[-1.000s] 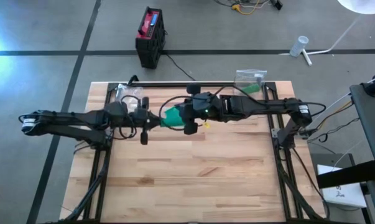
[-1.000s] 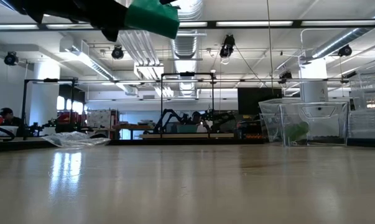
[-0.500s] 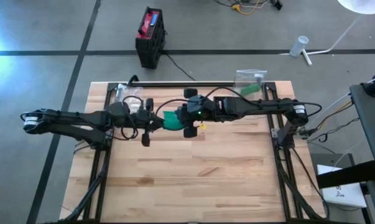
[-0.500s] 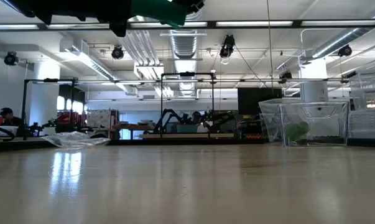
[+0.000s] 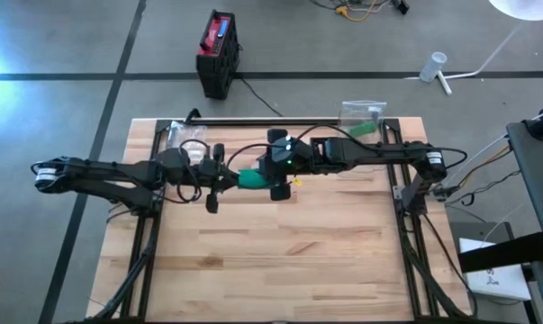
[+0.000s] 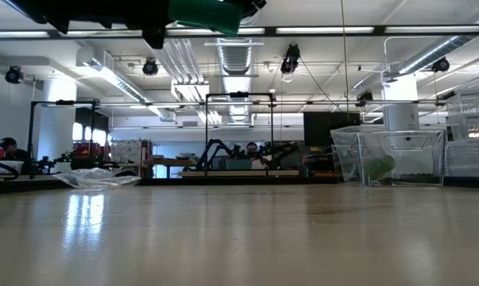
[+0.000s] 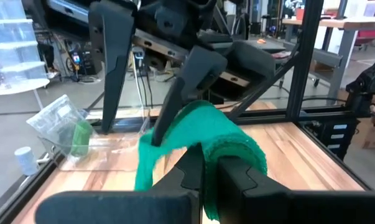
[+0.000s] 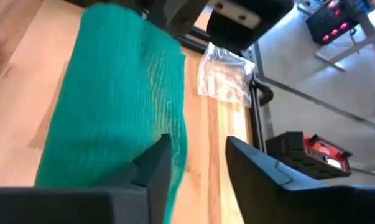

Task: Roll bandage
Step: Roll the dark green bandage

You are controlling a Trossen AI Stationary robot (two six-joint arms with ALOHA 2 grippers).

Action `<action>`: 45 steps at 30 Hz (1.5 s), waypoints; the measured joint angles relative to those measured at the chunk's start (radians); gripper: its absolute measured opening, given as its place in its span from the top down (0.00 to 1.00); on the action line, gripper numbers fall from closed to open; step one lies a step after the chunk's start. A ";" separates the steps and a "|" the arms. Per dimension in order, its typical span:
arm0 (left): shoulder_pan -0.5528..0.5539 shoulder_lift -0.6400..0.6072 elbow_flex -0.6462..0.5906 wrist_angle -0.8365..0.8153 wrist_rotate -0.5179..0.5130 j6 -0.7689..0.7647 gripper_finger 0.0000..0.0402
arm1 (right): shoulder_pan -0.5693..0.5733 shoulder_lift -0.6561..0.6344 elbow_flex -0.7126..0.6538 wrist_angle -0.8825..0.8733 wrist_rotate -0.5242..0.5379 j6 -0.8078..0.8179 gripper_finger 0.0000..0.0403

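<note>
A green bandage (image 5: 249, 179), partly rolled, hangs in the air between my two grippers over the far middle of the table. It shows at the top of the low view (image 6: 203, 11), well above the tabletop. My left gripper (image 5: 226, 177) comes from the table's left and is shut on the bandage (image 7: 206, 134). My right gripper (image 5: 262, 173) comes from the right and is open. In the right wrist view (image 8: 196, 165) the bandage (image 8: 112, 112) lies along one finger, and bare wood shows in the gap. My left gripper pinches the bandage's rolled end (image 7: 227, 146) between its two fingers, coming level from the table's left. The bandage is lifted clear of the table, and a loose flap (image 7: 147, 165) hangs down beside the fingers. My right gripper touches the bandage with one finger (image 7: 175, 99), whose tip rests on the roll's far side. The other finger (image 7: 109, 68) stands apart from it.
A clear bag with a green roll (image 5: 363, 119) lies at the table's far right, and another clear bag (image 5: 176, 133) lies at the far left. A black bar (image 5: 280, 121) runs along the far edge. The near half of the wooden table (image 5: 280, 261) is bare.
My left gripper has gone a little toward the table's right and my right gripper has hardly moved sideways. The bandage has risen in the low view, and less of it shows between the grippers from above.
</note>
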 joint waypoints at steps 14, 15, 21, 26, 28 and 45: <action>0.000 -0.010 0.000 -0.004 -0.002 -0.002 0.98 | 0.016 -0.035 0.086 -0.027 0.105 -0.001 0.52; 0.000 -0.010 0.000 -0.003 -0.001 -0.002 0.98 | 0.016 -0.035 0.087 -0.029 0.104 0.004 0.52; -0.002 -0.010 0.000 -0.002 -0.001 -0.003 0.98 | 0.002 -0.032 0.067 -0.029 0.106 0.013 0.52; -0.002 -0.010 0.000 -0.001 -0.001 -0.003 0.98 | -0.003 -0.024 0.051 -0.044 0.106 0.037 0.52; -0.002 -0.010 0.000 -0.002 -0.001 -0.003 0.98 | -0.002 -0.033 0.051 -0.045 0.114 0.024 0.52; -0.002 -0.064 0.000 0.111 0.186 -0.169 0.98 | 0.216 -0.133 0.022 -0.322 0.217 0.042 0.55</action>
